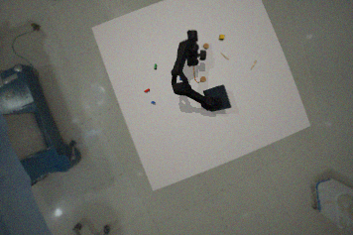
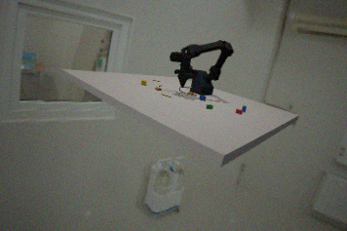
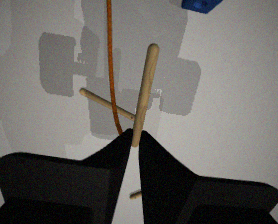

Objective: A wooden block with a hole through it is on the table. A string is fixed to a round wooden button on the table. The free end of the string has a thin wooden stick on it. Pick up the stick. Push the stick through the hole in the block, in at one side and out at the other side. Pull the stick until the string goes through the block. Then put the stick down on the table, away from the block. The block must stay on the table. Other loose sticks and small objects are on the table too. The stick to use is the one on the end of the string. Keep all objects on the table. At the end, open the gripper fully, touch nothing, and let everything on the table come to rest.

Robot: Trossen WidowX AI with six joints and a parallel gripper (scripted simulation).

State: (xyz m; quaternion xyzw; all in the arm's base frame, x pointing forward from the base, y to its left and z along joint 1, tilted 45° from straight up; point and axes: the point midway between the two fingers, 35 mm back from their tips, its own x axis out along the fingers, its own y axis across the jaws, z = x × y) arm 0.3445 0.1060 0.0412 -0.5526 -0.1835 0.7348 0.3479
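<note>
My gripper (image 3: 136, 134) (image 2: 182, 86) is shut on one end of a wooden stick (image 3: 145, 92), which points away from the fingertips in the wrist view. The orange string (image 3: 110, 55) runs from beside the fingertips up out of the wrist view. In the top view the string (image 1: 194, 73) curves toward a round wooden button (image 1: 203, 79) near the arm's base. Another round brownish thing (image 1: 205, 46) (image 2: 158, 89) lies beyond the gripper; its kind is unclear. I cannot make out the block or its hole; the arm hides part of the table.
A loose stick (image 3: 102, 101) lies beneath the held one in the wrist view. Two sticks (image 1: 224, 56) (image 1: 254, 64) lie farther off. A yellow piece (image 1: 222, 37) (image 2: 143, 83), green piece (image 1: 155, 66) (image 2: 210, 106), red piece (image 1: 147, 90) (image 2: 239, 111) and blue cube (image 3: 201, 5) (image 2: 203, 97) are around the arm.
</note>
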